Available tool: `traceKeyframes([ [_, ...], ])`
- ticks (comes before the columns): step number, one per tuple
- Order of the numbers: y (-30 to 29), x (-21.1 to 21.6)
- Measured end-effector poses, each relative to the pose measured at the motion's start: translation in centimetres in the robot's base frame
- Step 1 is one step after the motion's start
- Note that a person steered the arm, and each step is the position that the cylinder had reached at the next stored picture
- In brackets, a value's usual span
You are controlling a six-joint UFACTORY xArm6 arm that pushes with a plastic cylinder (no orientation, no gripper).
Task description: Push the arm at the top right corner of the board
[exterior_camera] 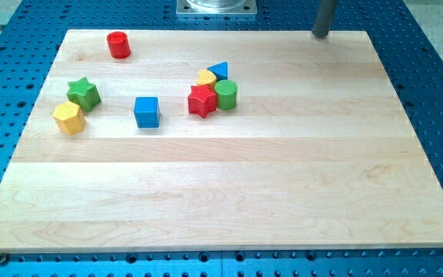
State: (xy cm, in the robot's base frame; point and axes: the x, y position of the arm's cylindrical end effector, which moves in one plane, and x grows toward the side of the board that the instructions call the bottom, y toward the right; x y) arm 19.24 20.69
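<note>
My tip (321, 34) is at the top edge of the wooden board (229, 192), near its top right corner, far from every block. A cluster sits at the board's middle top: a blue triangle (219, 70), a yellow block (206, 78), a green cylinder (226, 94) and a red star (201, 101), touching one another. A blue cube (147, 111) stands alone to their left. A green star (84, 93) and a yellow hexagon (68, 118) are at the left. A red cylinder (118, 45) is at the top left.
The board lies on a blue perforated table (429, 54). A grey metal base plate (217, 7) stands beyond the board's top edge at the middle.
</note>
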Motion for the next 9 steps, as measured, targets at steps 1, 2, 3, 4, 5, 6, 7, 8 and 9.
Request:
traceKeyframes([
  [1,0.4,0.0],
  [2,1.2,-0.1],
  [3,1.8,0.0],
  [4,2.5,-0.1],
  [5,3.2,-0.1],
  [6,3.9,-0.1],
  [7,4.6,-0.1],
  [8,5.4,-0.1],
  [9,6.0,-0.1],
])
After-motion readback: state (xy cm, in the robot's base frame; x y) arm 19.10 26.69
